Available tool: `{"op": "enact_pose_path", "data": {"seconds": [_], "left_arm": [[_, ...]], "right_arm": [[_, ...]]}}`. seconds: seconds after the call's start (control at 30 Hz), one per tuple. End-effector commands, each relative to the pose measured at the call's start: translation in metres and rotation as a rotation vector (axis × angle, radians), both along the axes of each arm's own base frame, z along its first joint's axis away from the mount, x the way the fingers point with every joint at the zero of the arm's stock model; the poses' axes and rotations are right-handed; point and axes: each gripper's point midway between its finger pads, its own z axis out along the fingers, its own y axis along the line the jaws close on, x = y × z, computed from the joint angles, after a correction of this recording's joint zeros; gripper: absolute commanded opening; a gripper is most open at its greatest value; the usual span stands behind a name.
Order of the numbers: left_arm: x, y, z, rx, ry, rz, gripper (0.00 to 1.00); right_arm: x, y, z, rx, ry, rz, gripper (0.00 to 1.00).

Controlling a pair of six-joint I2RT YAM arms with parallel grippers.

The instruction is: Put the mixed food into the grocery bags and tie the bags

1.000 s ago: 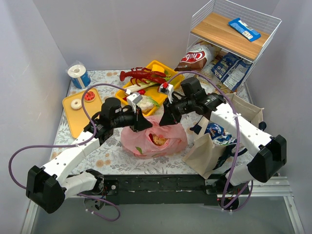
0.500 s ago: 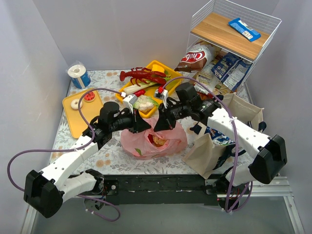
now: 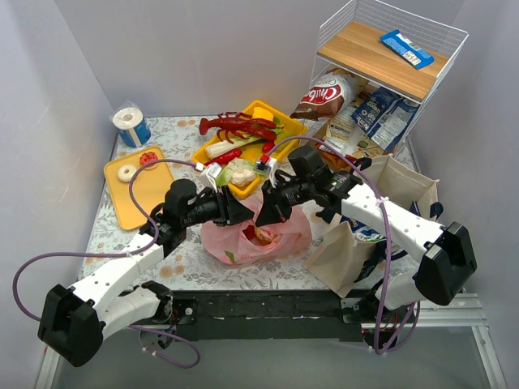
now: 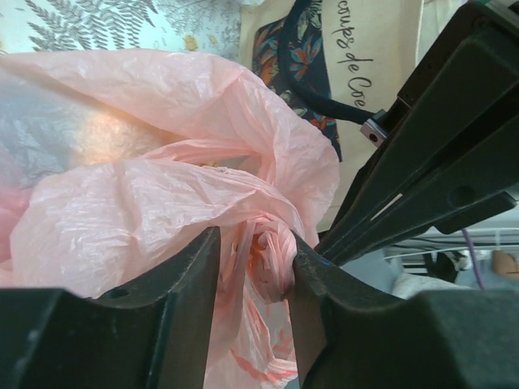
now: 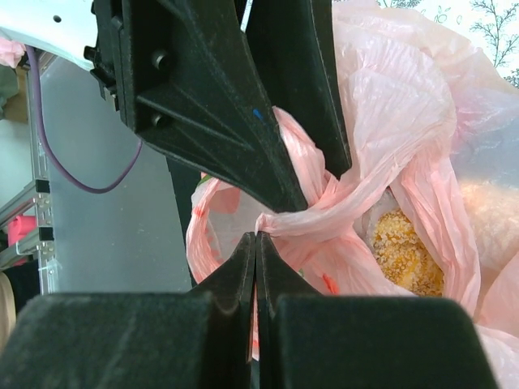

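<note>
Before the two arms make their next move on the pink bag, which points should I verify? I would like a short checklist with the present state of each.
1. Right tool shut on a strand of the pink bag: ok.
2. Left tool gripping the twisted handle: not ok; its jaws stand apart, with the handle between them.
3. Food inside the bag: ok; the orange bread lies inside.
4. Knot pulled tight: cannot tell.
5. Tools clear of each other: cannot tell; they are very close.
</note>
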Motion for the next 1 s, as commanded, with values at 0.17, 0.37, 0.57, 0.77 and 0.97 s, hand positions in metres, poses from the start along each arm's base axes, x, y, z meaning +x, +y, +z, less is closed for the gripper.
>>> {"op": "enact_pose_path", "data": {"seconds": [0.17,0.37,0.57,0.77,0.97], "left_arm": [[-0.006,-0.011,0.027,-0.146,-0.017,-0.045,0.44],[-0.005,-0.013,0.021,-0.137,0.012,-0.048,0.46],[-0.009,-0.017,0.004,-0.081,0.073,-0.104,0.33],[-0.015,-0.022,0.004,-0.081,0.07,-0.17,0.04],[-0.015,-0.019,0.018,-0.086,-0.032,-0.182,0.0]], "right_arm": [[0.0,0.008,0.005,0.027,-0.023,0.017,0.01],[-0.001,0.009,0.006,0.029,-0.03,0.018,0.01],[0.001,0.01,0.008,0.03,-0.039,0.014,0.01],[0.004,0.012,0.009,0.029,-0.044,0.01,0.01],[0.009,0.011,0.037,0.038,-0.097,0.014,0.43]]}}
